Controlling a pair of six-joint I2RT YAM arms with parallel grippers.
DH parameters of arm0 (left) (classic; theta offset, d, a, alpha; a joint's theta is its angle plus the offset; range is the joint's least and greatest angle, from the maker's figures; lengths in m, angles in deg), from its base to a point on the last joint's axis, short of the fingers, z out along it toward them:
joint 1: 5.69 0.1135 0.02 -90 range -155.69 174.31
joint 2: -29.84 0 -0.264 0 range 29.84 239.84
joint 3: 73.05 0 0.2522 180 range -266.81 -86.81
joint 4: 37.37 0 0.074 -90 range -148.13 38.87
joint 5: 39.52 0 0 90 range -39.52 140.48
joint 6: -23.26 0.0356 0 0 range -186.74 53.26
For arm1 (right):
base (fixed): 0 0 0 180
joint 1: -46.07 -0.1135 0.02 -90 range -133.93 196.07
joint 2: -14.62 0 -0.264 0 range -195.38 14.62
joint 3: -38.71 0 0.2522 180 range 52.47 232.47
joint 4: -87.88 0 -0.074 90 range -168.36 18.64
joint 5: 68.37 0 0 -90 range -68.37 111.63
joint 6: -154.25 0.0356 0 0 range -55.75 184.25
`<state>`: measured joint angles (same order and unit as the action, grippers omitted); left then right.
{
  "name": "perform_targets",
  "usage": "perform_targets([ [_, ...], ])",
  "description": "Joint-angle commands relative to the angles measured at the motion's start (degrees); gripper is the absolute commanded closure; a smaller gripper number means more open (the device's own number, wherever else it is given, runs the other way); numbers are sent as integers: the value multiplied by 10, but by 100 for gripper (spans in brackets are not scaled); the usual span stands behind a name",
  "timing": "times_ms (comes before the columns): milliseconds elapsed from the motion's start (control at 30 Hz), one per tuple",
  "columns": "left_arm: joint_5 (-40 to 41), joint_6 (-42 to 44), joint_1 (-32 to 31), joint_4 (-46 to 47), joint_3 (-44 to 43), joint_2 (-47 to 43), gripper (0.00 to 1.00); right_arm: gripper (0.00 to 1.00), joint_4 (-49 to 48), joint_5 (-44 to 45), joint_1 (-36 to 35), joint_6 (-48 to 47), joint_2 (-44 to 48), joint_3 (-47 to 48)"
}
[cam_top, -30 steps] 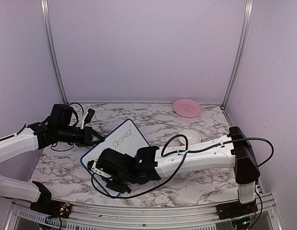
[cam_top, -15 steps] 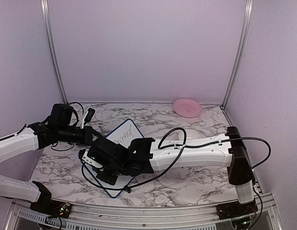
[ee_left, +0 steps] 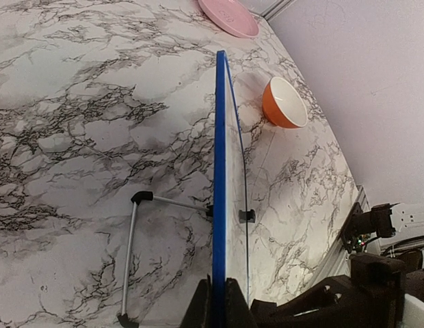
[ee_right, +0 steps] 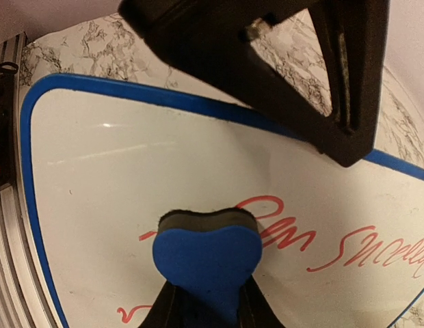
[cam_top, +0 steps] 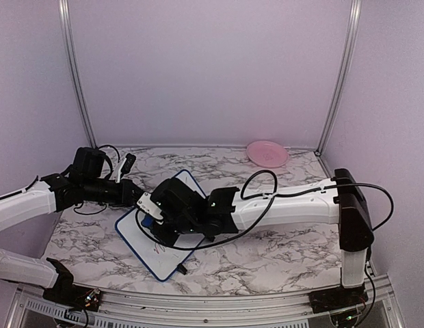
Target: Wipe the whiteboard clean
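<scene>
The whiteboard, white with a thin blue frame, stands tilted at the table's left centre. My left gripper is shut on its upper left frame edge; in the left wrist view the board shows edge-on between the fingers. My right gripper is shut on a blue eraser block and presses it onto the board face. Red handwriting runs to the right of the eraser, with short red strokes to its left. In the top view my right arm hides the writing.
A pink plate lies at the back right and shows in the left wrist view. An orange bowl sits to the right of the board. The board's wire stand rests on the marble table.
My right gripper has swept the eraser from the board's lower left part up toward its upper part. The left gripper has kept its hold on the frame.
</scene>
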<state>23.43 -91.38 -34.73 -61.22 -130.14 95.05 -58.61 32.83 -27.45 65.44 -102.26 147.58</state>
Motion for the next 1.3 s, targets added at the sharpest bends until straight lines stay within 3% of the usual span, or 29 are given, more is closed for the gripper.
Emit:
perform_targets([
  [0, 2, -9, -6, -13, -9, 14, 100, 100, -27, 29, 17, 26, 6, -20],
  [367, 3, -7, -6, -13, -11, 21, 100, 100, -91, 13, -54, 7, -9, -7],
  [1000, 9, 0, -7, -13, -11, 26, 100, 100, -67, 73, 63, 39, -3, -63],
  [1267, 13, 1, -6, -13, -14, 31, 100, 100, -98, 21, 36, 26, 6, -73],
])
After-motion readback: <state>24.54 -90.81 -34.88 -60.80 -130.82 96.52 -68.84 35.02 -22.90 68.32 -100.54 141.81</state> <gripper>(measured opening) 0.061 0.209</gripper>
